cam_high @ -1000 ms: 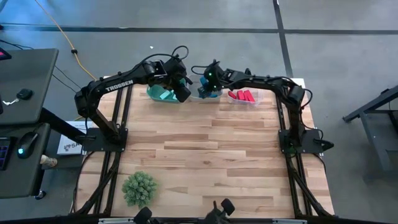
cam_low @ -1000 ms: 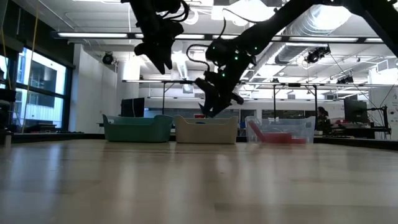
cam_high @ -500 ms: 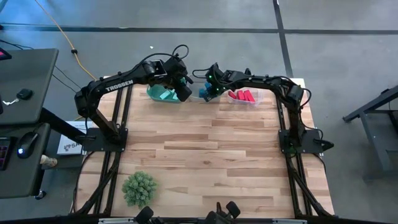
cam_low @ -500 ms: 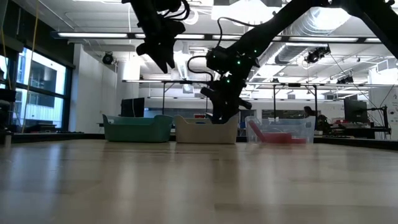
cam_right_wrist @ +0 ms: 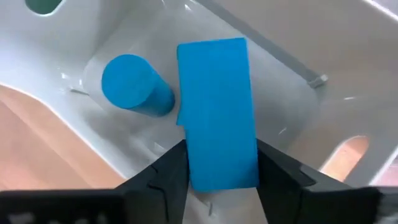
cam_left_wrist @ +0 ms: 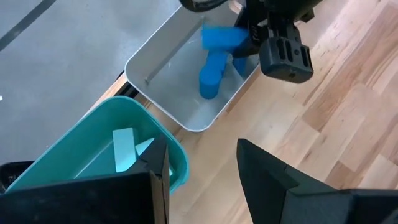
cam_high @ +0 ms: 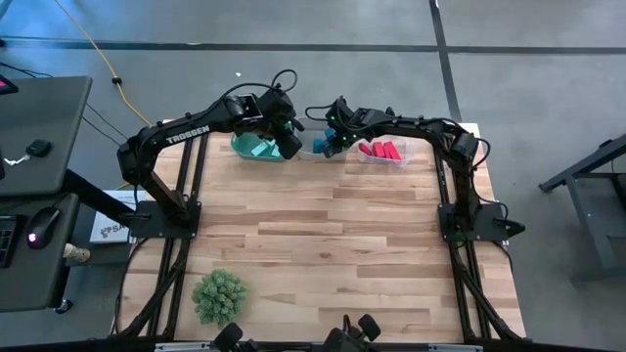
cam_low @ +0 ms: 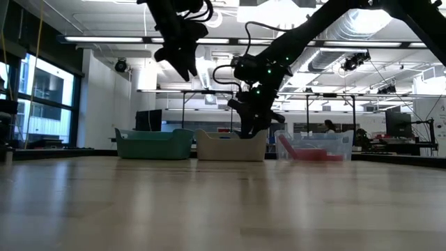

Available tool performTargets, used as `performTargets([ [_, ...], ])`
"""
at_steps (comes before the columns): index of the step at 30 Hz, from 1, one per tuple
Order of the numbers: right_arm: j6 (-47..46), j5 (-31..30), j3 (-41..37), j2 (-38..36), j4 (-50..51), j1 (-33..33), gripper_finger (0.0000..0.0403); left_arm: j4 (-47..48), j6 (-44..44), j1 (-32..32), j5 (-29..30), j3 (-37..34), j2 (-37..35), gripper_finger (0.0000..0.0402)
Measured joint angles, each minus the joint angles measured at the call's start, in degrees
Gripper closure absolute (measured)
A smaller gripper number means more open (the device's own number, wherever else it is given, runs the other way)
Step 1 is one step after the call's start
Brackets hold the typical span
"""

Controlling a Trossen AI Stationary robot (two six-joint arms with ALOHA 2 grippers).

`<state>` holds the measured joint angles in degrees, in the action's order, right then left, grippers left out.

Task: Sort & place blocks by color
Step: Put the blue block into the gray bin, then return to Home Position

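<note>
My right gripper point(cam_high: 331, 140) is opening to let go of a blue bar block point(cam_right_wrist: 217, 112) and reaches down into the white middle bin point(cam_high: 315, 150) at the table's far edge. A blue cylinder point(cam_right_wrist: 134, 84) lies on that bin's floor; the left wrist view shows several blue blocks point(cam_left_wrist: 211, 78) there. My left gripper point(cam_high: 290, 143) hangs open and empty above the gap between the teal bin point(cam_high: 254, 148) and the white bin. Light teal blocks point(cam_left_wrist: 127, 149) lie in the teal bin. Red blocks point(cam_high: 381, 151) lie in the clear bin point(cam_high: 403, 156) at the right. My right gripper has the blue bar between its two opening fingers point(cam_right_wrist: 166, 171), on the bar's two long sides near one end point(cam_right_wrist: 217, 171). The fingers slant down from above, and the bar sticks out ahead of them into the white bin. Whether its far end touches the bin's floor, I cannot tell.
The three bins stand side by side along the far edge. A green spiky ball point(cam_high: 219, 296) sits near the table's near left corner. The wooden tabletop point(cam_high: 333, 244) lies between. A person point(cam_low: 329, 127) shows far off in the room behind.
My right gripper has gone down into the white bin and a little toward the table's right edge, carrying the blue bar with it. It is now opening to let go of the bar.
</note>
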<state>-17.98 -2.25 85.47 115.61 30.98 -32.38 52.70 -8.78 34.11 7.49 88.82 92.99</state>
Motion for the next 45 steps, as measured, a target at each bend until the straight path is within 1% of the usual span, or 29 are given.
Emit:
performTargets([
  [4, 0.00, 2.36, 0.00, 0.00, 0.00, 0.00, 0.0243, -0.65, 0.02, 0.00, 0.00, 0.00, 0.00, 0.0289],
  [13, 0.00, 2.40, 0.57, 0.00, 0.42, -0.02, 0.0239, -2.49, 0.74, 0.00, -0.01, 0.00, 0.00, 0.0289],
  [17, 0.21, 3.98, 4.37, -0.09, 3.86, -0.45, 0.0238, -2.50, 3.37, -0.02, -0.02, 0.00, -0.05, 0.0289],
  [23, 4.08, 4.93, 12.23, -0.09, 12.52, -0.70, 0.0238, -3.72, 3.44, -0.23, -1.33, -0.07, -2.14, 0.0289],
  [28, 9.88, 9.17, 18.43, -0.09, 17.59, 0.10, 0.0238, -4.03, 3.84, -1.46, -2.34, -0.07, -4.29, 0.0289],
  [32, 13.81, 10.35, 22.14, -0.09, 19.52, 1.26, 0.0238, -5.75, 4.22, -3.30, -2.38, -0.07, -6.11, 0.0289],
  [36, 14.62, 10.89, 24.33, -0.70, 20.19, 2.24, 0.0238, -7.36, 4.07, -5.26, -2.95, -0.07, -7.35, 0.0289],
  [39, 15.07, 11.35, 24.39, -2.73, 19.90, 2.52, 0.0238, -11.45, 2.82, -6.72, -3.16, -3.35, -9.39, 0.0289],
  [41, 15.47, 11.84, 24.39, -4.28, 19.89, 2.54, 0.0238, -15.92, 1.26, -7.27, -4.33, -8.18, -12.07, 0.0289],
  [45, 17.07, 11.89, 24.39, -7.64, 19.77, 2.19, 0.0237, -25.03, 0.93, -7.63, -6.84, -19.28, -19.36, 0.0289],
])
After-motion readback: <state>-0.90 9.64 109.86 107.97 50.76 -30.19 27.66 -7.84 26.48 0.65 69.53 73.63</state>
